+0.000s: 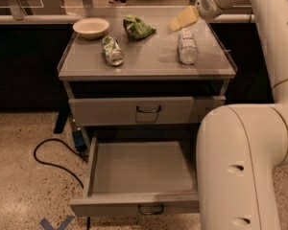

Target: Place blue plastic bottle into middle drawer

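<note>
The end effector (184,18), its grip impossible to tell, hovers just behind the clear blue plastic bottle (187,47) lying near the grey table's (149,63) right edge; below, the shallow metal middle drawer (144,169) stands open

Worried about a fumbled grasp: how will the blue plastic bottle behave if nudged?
The blue plastic bottle lies on its side on the cabinet top, so a sideways nudge would likely roll it. It looks clear and thin-walled, so probably light and squashable. The gripper hovers just behind it.
</note>
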Tool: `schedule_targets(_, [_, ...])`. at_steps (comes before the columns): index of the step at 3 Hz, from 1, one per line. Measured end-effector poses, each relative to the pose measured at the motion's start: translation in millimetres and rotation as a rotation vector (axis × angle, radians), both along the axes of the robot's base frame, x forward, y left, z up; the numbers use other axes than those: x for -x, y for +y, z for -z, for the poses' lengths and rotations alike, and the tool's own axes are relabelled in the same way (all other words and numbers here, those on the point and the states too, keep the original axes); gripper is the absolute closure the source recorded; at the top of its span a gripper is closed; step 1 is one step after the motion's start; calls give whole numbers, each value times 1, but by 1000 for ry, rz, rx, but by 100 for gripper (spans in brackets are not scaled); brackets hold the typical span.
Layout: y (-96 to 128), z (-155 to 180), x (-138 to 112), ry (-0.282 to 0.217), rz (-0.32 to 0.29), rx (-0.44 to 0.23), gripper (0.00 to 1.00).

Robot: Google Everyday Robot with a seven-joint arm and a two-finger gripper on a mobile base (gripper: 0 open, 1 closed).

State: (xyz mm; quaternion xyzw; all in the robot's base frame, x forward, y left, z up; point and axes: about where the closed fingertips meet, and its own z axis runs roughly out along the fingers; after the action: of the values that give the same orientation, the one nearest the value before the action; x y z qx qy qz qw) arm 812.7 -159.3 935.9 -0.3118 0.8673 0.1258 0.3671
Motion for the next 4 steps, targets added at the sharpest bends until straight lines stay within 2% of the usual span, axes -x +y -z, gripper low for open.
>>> schedule_targets(1, [0, 0, 0, 0, 0, 0, 0])
schedule_targets(2, [-9, 1, -10, 12, 96, -30, 0])
schedule_targets(3, [-6, 3, -12, 44, 149, -79, 0])
schedule_targets(4, [-6, 3, -12, 44, 149, -79, 0])
